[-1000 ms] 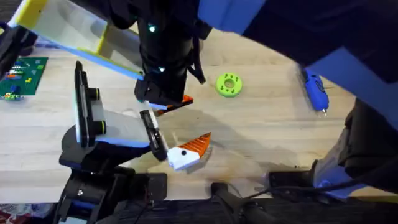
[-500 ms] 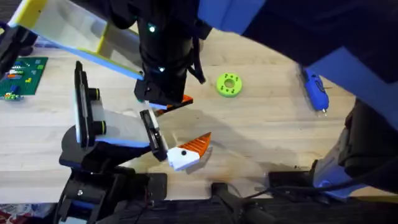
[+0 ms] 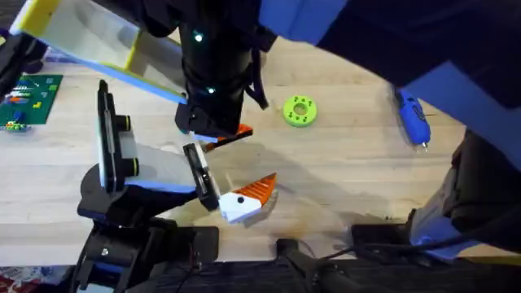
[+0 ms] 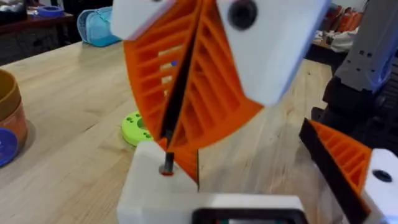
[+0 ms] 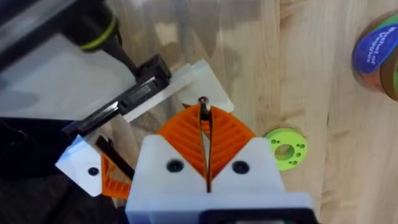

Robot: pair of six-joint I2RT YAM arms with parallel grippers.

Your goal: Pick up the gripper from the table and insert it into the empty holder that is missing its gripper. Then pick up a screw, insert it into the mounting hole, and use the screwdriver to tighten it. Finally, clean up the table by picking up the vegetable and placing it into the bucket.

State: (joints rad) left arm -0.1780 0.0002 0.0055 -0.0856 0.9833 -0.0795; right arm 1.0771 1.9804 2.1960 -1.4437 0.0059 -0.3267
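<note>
Overhead, nothing has shifted over the last second: the right claw (image 3: 232, 134) hangs motionless at 12 o'clock of the holder (image 3: 199, 175). Its stillness suggests careful alignment, with the screw step unfinished. The disc (image 3: 299, 111) lies at 2 o'clock of the claw, and the screwdriver (image 3: 413, 119) rests untouched well out at 3 o'clock on the worktop (image 3: 342, 163).

In the left wrist view, the right claw is clenched, its orange pads (image 4: 211, 93) pinching a thin screw (image 4: 168, 163). The screw's tip meets the hole in the white base of the gripper (image 4: 155, 196). The bucket (image 4: 9, 118) stands left of the disc.

In the right wrist view, the claw grips the screw with no gap between its pads. The gripper already sits against the black holder, so insertion comes next.
</note>
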